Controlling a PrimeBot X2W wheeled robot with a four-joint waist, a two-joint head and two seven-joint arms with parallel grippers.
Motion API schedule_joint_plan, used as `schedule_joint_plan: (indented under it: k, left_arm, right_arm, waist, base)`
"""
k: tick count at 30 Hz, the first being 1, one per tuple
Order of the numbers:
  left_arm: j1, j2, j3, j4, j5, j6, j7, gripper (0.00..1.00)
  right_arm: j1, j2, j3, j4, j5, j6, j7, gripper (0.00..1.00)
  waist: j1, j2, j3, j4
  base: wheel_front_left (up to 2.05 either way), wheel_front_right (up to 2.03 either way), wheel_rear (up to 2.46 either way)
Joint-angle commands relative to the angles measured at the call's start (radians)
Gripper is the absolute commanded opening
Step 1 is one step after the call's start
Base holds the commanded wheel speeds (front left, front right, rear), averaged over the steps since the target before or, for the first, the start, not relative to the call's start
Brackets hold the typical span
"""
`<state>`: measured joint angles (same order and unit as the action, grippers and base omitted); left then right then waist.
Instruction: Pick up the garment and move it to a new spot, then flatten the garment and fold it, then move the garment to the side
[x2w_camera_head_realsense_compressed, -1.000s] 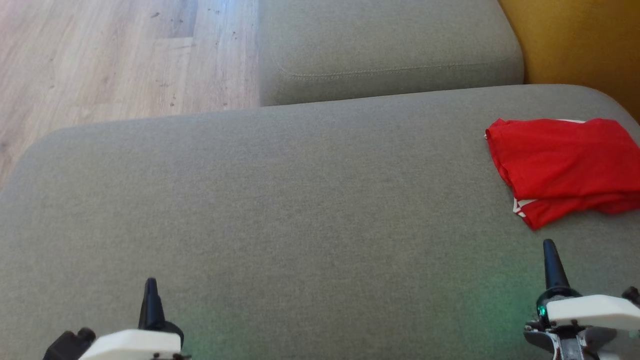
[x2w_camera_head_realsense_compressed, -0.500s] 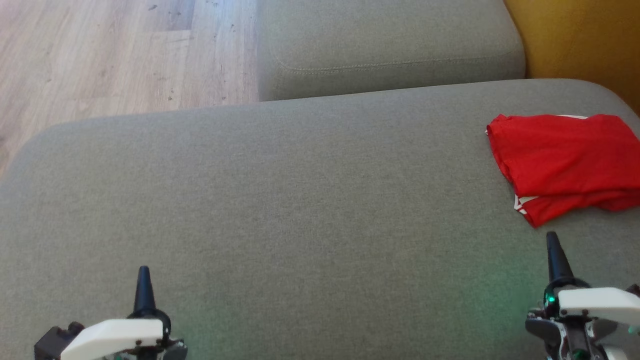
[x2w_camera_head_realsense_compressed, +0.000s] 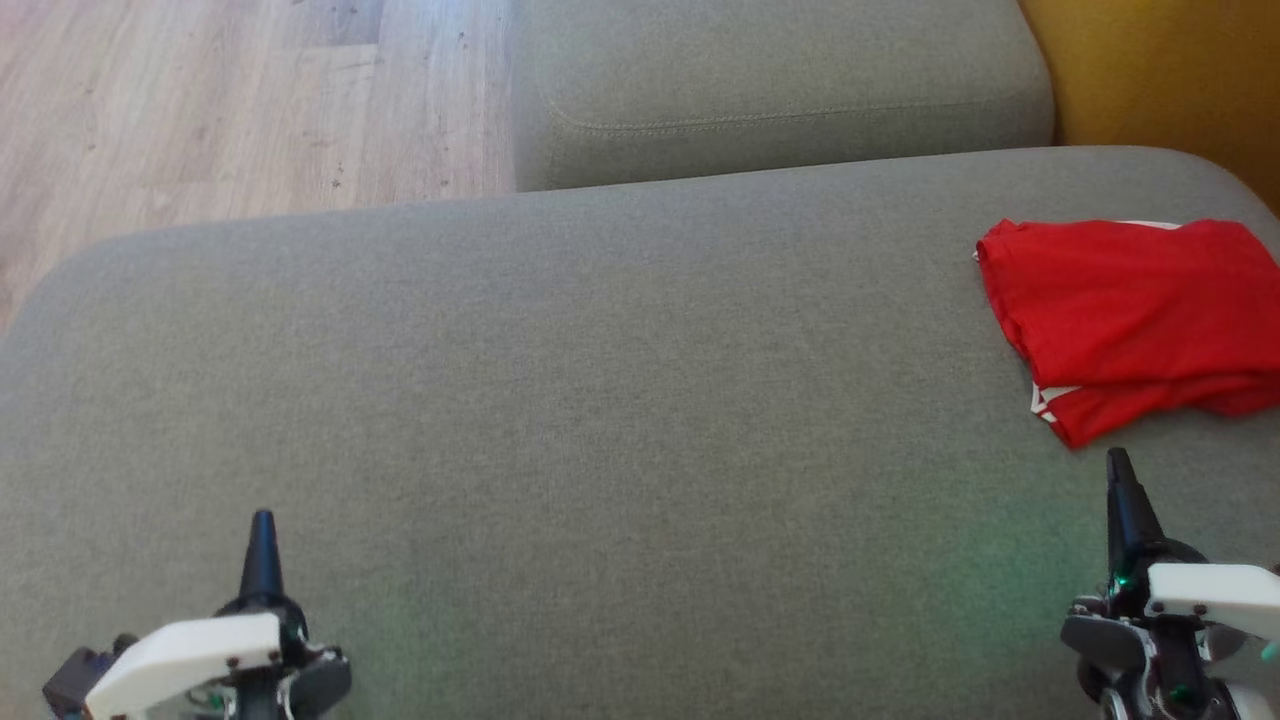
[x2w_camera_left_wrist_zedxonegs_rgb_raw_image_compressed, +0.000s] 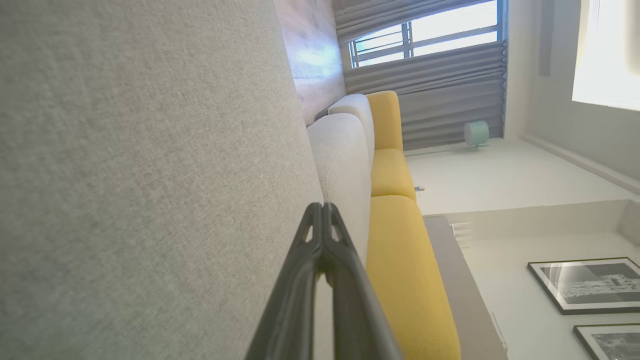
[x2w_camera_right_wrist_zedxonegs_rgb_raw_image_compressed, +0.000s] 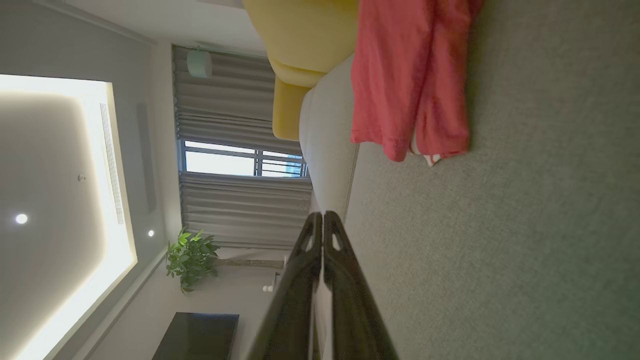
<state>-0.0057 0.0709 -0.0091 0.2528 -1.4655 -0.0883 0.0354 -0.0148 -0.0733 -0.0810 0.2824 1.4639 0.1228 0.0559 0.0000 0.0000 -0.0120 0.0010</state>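
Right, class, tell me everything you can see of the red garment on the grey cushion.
The red garment looks like thin, soft cloth, folded into a rough rectangle with layered edges. White trim peeks out at its near left corner. It lies flat at the right side of the grey cushion, cut off by the head view's right edge. The cushion bears it; the right gripper, fingers shut, sits just short of it, not touching.
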Motion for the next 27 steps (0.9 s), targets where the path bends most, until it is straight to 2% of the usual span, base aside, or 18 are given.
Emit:
schedule_joint_plan:
  k: [1,12,27]
  left_arm:
    - [-0.064,0.009,0.044,-0.025,-0.036,-0.011,0.011,0.00]
    - [-0.099,0.007,0.084,-0.009,-0.175,-0.042,0.047,0.00]
    - [-0.100,0.003,0.090,-0.009,-0.170,-0.042,0.052,0.00]
  right_arm:
    - [-0.066,0.002,0.007,-0.037,0.034,0.007,0.013,0.00]
    - [-0.092,0.014,-0.021,-0.038,0.154,0.008,0.048,0.00]
    - [-0.092,0.016,-0.023,-0.038,0.153,0.008,0.050,0.00]
  waist:
    - [0.0000,0.0000,0.002,0.000]
    - [0.0000,0.0000,0.015,-0.001]
    - [0.0000,0.0000,0.015,-0.001]
  base:
    - [0.00,0.00,0.00]
    - [0.00,0.00,0.00]
    - [0.00,0.00,0.00]
